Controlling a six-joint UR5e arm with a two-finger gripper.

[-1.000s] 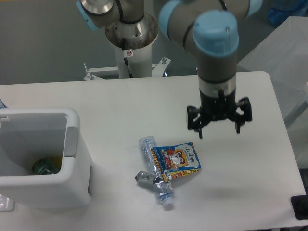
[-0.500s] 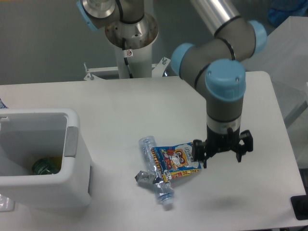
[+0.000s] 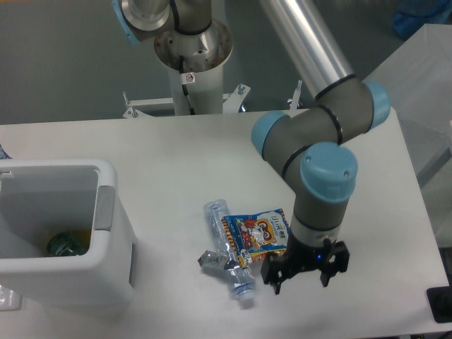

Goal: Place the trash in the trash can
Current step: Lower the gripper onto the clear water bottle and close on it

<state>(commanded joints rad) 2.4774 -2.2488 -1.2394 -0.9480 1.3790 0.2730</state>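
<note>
A crushed clear plastic bottle (image 3: 227,253) lies on the white table, cap end toward the front. A blue-and-yellow snack packet (image 3: 256,234) with a cartoon animal lies over its right side. A small crumpled silver wrapper piece (image 3: 209,260) sits at the bottle's left. My gripper (image 3: 304,274) hangs open and empty just right of and in front of the packet's lower right corner, well above the table. The white trash can (image 3: 106,212) with a grey handle patch stands at the left edge.
Inside the trash can lie a green bottle and something yellow (image 3: 68,244). The arm's base column (image 3: 192,63) stands behind the table's back edge. A dark object (image 3: 441,304) sits at the front right corner. The arm's elbow hangs above the table's right half.
The gripper has moved forward and down, from above the table's right middle to just beside the packet's lower right corner. It stayed open. The trash has not moved.
</note>
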